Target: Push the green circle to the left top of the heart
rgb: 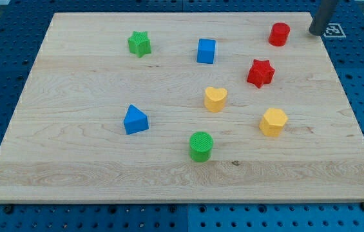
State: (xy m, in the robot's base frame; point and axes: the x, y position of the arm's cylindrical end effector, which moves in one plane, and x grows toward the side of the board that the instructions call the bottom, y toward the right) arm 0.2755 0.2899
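The green circle (201, 145) sits near the view's bottom middle of the wooden board (72, 129). The yellow heart (215, 99) lies just above it and slightly to the right, about a block's width away. My tip (315, 32) is at the view's top right corner of the board, to the right of the red circle (279, 34) and far from the green circle.
A green star (139, 44) is at the top left, a blue cube (205, 51) at top middle, a red star (259, 73) right of the heart, a yellow hexagon (273, 122) at lower right, a blue triangle (134, 120) at left.
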